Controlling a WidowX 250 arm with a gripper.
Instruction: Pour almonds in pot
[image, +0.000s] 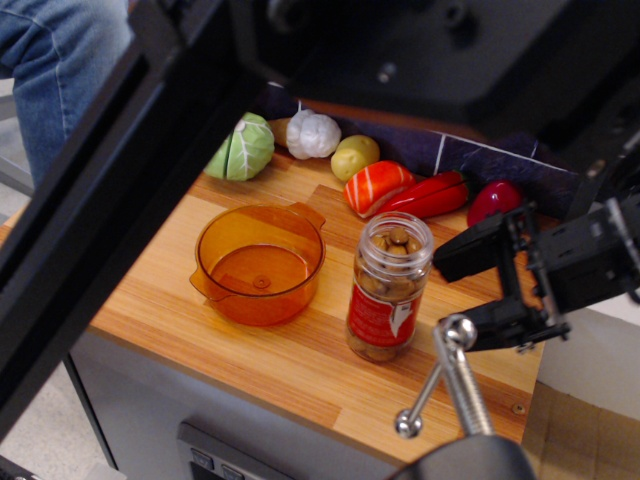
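Pincer (462, 296) hung open just to the right of the jar (389, 286), jaws spread one above the other, with nothing held between them and no contact with the jar as far as could be seen. Looked like an early stage of the task: approach to the jar under way, grasp not yet made, pouring not yet begun.

Stood upright on the wooden surface (290, 365), that jar, clear with a red label, no lid visible on top, filled with almonds (392, 241) almost up to the mouth. Sat to the left of the jar, near but apart, the orange pot (259, 264); appeared empty, only its own bottom seen through the translucent wall.

Left to do, by judgement: close on the jar, lift, carry over the pot, tilt. Lay further back toy cabbage (241, 148), garlic (312, 135) and red vegetables (432, 196), well apart from the pot.
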